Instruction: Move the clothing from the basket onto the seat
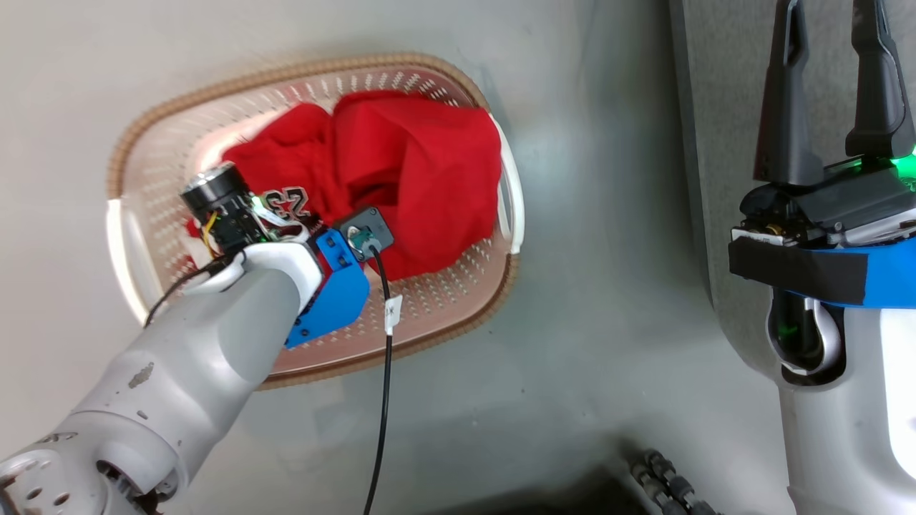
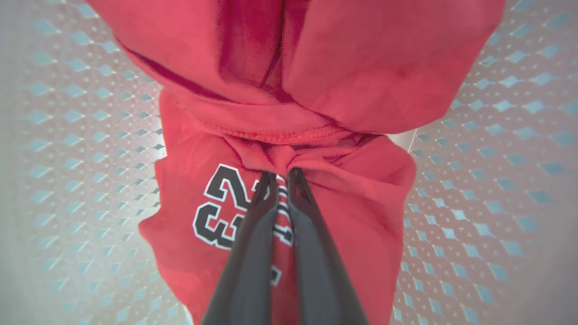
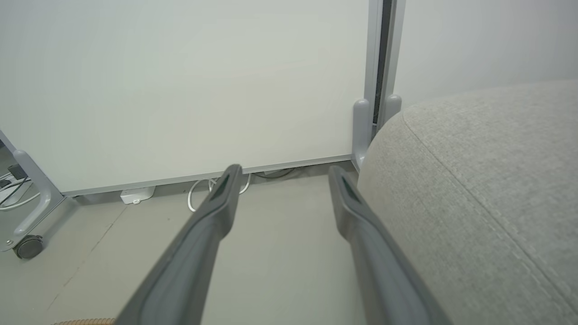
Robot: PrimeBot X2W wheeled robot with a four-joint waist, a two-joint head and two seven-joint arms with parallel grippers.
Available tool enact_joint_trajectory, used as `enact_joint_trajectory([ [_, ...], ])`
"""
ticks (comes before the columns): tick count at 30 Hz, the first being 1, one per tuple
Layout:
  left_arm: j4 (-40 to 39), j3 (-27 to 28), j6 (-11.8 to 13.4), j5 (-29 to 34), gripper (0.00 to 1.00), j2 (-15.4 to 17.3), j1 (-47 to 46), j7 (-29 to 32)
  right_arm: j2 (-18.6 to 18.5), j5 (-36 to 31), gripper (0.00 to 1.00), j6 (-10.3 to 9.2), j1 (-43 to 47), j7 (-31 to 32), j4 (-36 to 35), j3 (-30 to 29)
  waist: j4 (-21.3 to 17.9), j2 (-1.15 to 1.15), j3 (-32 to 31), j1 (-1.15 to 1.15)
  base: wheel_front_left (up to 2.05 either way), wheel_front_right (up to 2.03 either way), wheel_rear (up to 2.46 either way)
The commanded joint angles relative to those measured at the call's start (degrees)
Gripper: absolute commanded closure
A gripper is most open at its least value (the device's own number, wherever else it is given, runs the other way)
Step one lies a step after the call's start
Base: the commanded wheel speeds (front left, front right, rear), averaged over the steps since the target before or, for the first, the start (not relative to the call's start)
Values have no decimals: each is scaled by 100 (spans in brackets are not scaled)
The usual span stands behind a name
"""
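Red clothing (image 1: 401,164) lies heaped in the cream basket (image 1: 300,79) with its brown rim, on the floor at the left of the head view. My left arm reaches down into the basket, and the wrist hides its fingers there. In the left wrist view my left gripper (image 2: 282,174) is shut on a fold of the red jersey (image 2: 361,216), just beside its black and white "23". A second red garment (image 2: 361,67) lies bunched above it. My right gripper (image 1: 834,43) stands open at the upper right, beside the grey seat (image 3: 487,189); nothing is between its fingers (image 3: 226,189).
The basket's perforated floor (image 2: 72,158) shows on both sides of the jersey. A black cable (image 1: 383,400) hangs from my left wrist across the basket's near rim. A white panel on a castor (image 3: 27,246) and loose cables (image 3: 203,189) stand beyond the seat's edge.
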Motion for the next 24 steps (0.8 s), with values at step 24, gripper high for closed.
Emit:
enact_joint_trajectory([
  [24, -48, -18, -3, -1014, 100, -454, 172, -1759, -18, -450, 0, 3, 637, -2, 401, -159, 827, 0, -2181, 0, 0, 0, 0],
])
